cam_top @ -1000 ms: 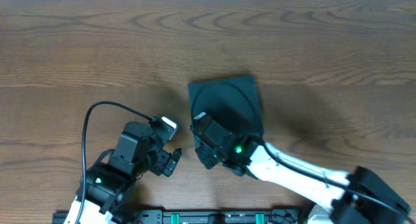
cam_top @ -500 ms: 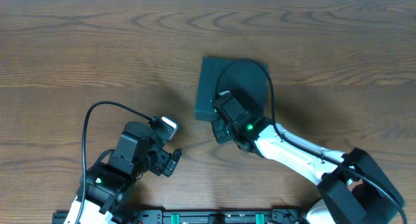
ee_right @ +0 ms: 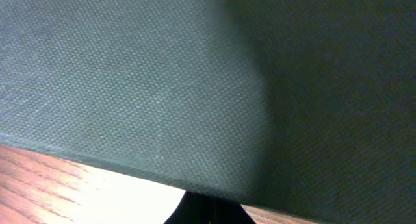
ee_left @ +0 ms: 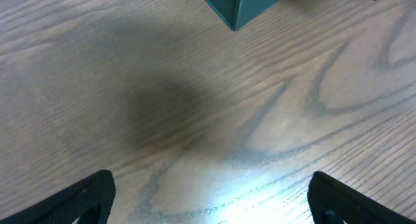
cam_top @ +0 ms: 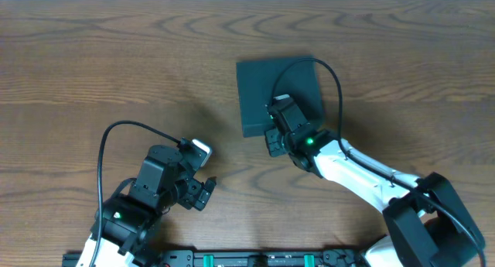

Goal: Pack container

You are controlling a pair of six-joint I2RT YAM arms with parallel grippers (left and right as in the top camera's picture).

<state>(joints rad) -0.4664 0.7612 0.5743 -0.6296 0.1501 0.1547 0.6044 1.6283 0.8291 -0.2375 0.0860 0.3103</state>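
Evidently the container (cam_top: pixel 278 89) lies flat on the table (cam_top: pixel 116 58) with its lid down, so whether anything is inside cannot be told. The right gripper (cam_top: pixel 272 137) sits at the container's near edge, toward its near-left corner, jaws pinched fully together with nothing between them. Its wrist view is filled by the teal lid, with the dark fingertips (ee_right: pixel 207 210) right at the rim. That suits a closed tip used for pushing or pressing the box rather than gripping it. The left gripper (ee_left: pixel 211 185) hangs well apart from the container, off its near-left corner, jaws spread wide and empty above bare wood, probably parked out of the way. Judging by the shut lid, packing looks near its end.
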